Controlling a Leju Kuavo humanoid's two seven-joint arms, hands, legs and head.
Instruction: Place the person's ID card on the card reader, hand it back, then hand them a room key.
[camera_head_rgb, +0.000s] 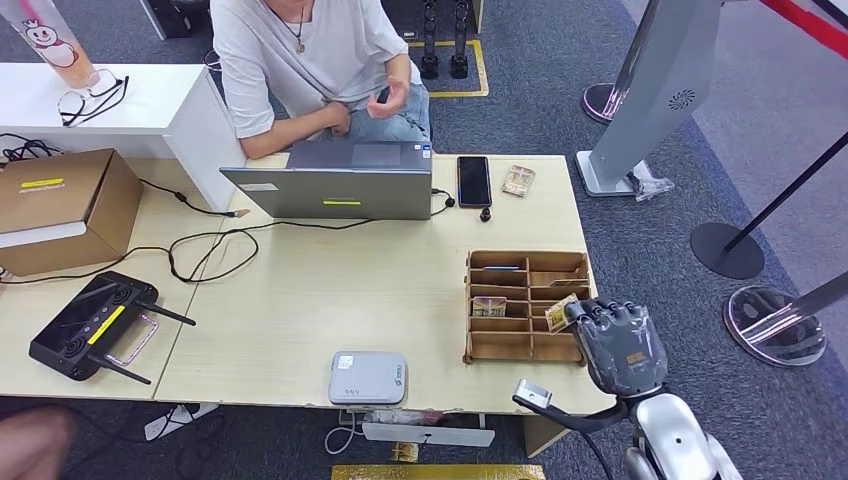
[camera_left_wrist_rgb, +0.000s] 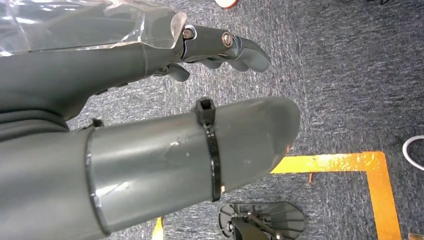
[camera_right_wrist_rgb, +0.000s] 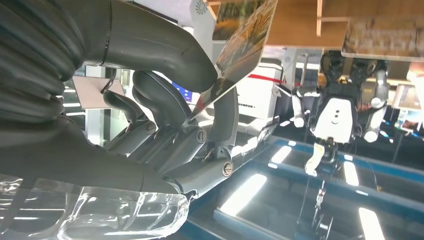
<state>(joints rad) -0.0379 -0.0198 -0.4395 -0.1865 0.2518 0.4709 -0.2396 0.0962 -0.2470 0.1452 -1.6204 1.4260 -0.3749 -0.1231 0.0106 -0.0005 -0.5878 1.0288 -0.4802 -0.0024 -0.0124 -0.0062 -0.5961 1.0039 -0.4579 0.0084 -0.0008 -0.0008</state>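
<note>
My right hand sits at the right end of the wooden card organizer on the table. It pinches a patterned room key card just above a compartment. The right wrist view shows that card gripped between the thumb and the darker fingers. The grey-white card reader lies near the table's front edge, with nothing on it. A person sits behind the laptop with both hands near their lap. My left hand hangs over the carpet, fingers apart and holding nothing.
A laptop, a black phone and another patterned card lie at the table's far side. A black controller and a cardboard box sit on the left. Stanchion bases stand to the right.
</note>
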